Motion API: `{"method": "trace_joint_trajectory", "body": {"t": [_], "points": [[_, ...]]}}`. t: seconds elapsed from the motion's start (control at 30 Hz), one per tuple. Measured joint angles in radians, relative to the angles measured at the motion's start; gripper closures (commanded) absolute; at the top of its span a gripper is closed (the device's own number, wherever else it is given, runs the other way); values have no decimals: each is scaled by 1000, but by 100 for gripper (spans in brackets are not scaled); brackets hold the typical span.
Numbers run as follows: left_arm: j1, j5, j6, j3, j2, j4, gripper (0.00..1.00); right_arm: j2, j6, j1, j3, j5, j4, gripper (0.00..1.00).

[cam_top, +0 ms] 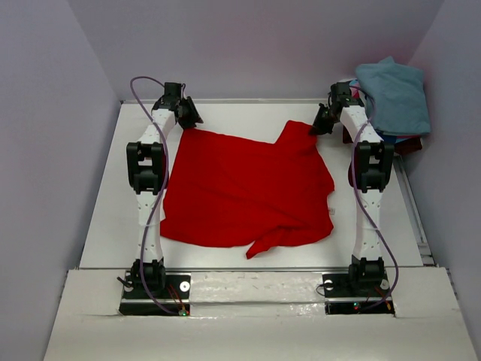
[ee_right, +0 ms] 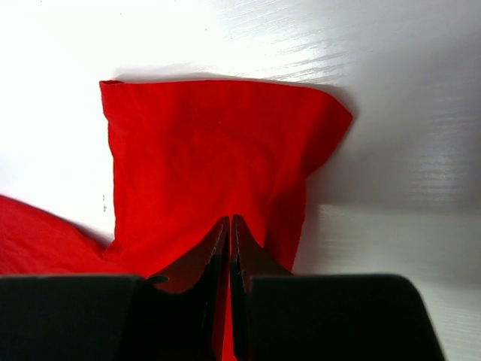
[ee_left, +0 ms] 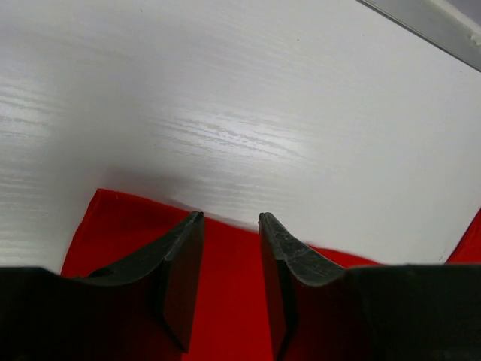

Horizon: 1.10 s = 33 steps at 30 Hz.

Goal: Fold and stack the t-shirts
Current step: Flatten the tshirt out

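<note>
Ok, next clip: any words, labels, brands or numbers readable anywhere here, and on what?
None readable. The red t-shirt is plain, the teal-blue shirt shows no print, and the white table bears no marking. The arm bases show small lights, but no legible characters.

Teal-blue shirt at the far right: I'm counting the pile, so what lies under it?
Under the teal-blue shirt, only slivers of other cloth show at its near edge, pink and maroon it seems. The rest is covered, so no count.
</note>
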Motion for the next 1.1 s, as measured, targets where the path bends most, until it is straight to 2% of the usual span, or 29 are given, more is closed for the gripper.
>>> {"method": "trace_joint_trajectory", "body": {"t": [0.27,0.53,0.83,1.1], "points": [[0,-15,12,-13,-7,10,53,0,0,0,0,-3,0,90],[0,-51,29,-201,-140,-40,56,0,0,0,1,-2,-3,90],[-8,-89,54,-224,-185,-113,57,3,4,1,6,28,-27,90],[-11,-106,67,-210,-183,-196,58,4,8,19,-16,115,-63,90]]}}
